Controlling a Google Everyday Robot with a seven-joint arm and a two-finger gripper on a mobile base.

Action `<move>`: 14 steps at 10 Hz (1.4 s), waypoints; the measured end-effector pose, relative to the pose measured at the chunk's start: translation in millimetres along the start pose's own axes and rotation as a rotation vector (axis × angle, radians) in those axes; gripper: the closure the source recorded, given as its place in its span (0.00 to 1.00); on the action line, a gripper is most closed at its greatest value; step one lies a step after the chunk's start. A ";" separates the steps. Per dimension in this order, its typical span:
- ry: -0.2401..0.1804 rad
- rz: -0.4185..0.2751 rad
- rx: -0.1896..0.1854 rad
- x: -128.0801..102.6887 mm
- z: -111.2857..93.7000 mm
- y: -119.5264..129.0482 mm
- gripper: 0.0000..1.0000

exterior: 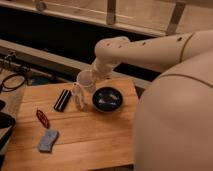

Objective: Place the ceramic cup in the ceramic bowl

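pale glazed ceramic, the ceramic cup hangs at the end of the arm, lifted off the wooden table, with the gripper at its two o'clock side, pinched onto the cup's rim as best can be judged from how the cup is carried. the ceramic bowl, dark and glossy, sits on the table at about four o'clock from the cup, close by but not yet under it.

the step in hand looks like the carry across to the bowl. to do it well, the cup should travel toward four o'clock until it is centred over the bowl's mouth, keeping height until then so its base clears the near rim. a small clear bottle stands just beside the cup at its six-to-seven o'clock, and seems to overlap it in this view; moving away from it first, rather than dropping, avoids tipping it. then lower straight down and let go only when the cup rests on the bowl's floor: both are hard glaze, so a drop could chip or skid.

the black ribbed block, at nine o'clock of the bottle, is out of the path.
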 end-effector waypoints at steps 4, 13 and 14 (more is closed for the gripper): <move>-0.055 0.197 -0.015 -13.2 -21.0 -73.4 1.00; -0.005 0.132 -0.011 8.7 22.8 -57.8 1.00; -0.001 0.129 -0.013 10.6 32.1 -64.2 1.00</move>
